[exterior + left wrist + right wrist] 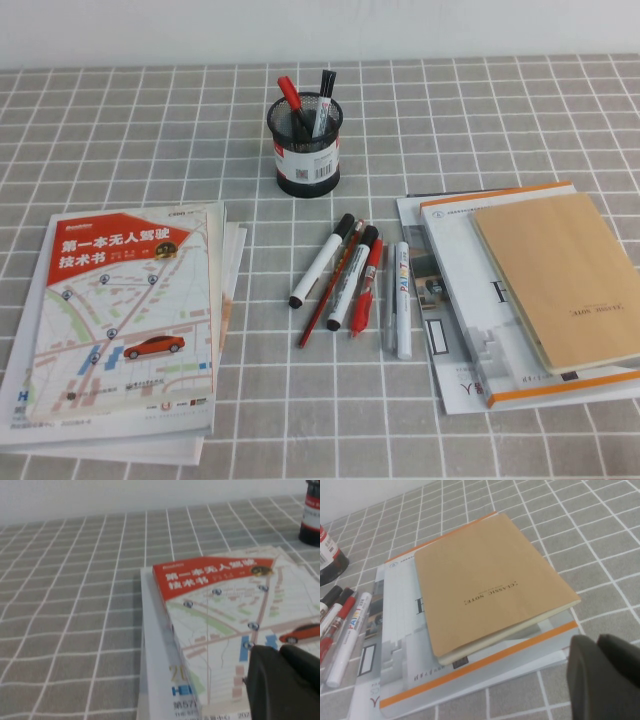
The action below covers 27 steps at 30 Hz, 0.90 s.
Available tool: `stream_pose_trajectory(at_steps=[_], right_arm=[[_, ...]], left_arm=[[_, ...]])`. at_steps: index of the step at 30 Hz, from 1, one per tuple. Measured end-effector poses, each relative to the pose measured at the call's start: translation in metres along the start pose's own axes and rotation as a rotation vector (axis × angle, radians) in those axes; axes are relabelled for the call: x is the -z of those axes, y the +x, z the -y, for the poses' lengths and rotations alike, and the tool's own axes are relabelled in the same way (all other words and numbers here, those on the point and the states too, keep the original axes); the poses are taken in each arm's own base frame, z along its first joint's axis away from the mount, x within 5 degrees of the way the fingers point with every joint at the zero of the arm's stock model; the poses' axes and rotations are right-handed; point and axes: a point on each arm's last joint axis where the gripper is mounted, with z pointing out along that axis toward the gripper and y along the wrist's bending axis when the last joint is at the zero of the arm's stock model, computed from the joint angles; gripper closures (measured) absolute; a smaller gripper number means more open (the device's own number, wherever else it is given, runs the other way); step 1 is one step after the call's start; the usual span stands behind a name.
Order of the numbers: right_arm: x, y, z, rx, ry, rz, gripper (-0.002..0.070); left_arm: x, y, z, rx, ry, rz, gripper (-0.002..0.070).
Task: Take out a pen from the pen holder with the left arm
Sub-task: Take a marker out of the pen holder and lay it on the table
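Observation:
A black mesh pen holder (pixel 304 148) stands upright at the back middle of the table, with a red-capped pen (pixel 288 92) and black-capped pens (pixel 325 88) sticking out. Neither arm shows in the high view. In the left wrist view my left gripper (pixel 280 652) hovers shut and empty over the red-covered book (pixel 235 610), with the holder (pixel 311 515) far off at the frame's edge. My right gripper (pixel 596 641) is shut and empty, low beside the notebook stack (pixel 490 590).
Several markers and pens (pixel 352 280) lie loose in front of the holder. The red-covered book (pixel 125 310) lies on magazines at the front left. A tan notebook (pixel 560 280) tops a stack of booklets at the right. A grey checked cloth (pixel 300 420) covers the table.

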Motion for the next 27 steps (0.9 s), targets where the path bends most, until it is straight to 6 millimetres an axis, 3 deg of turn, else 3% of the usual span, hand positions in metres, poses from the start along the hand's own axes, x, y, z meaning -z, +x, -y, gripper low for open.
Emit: stream_pose_trajectory(at_steps=[5,27], right_arm=[[0.0000,0.0000,0.0000,0.000,0.000,0.000,0.0689],[0.0000,0.0000,0.0000,0.000,0.000,0.000,0.0689]], left_arm=[[0.0008,0.0078,0.0021,0.007,0.021,-0.082,0.0675],[0.0011,0.0085,0.0035,0.005,0.036,-0.088,0.0675]])
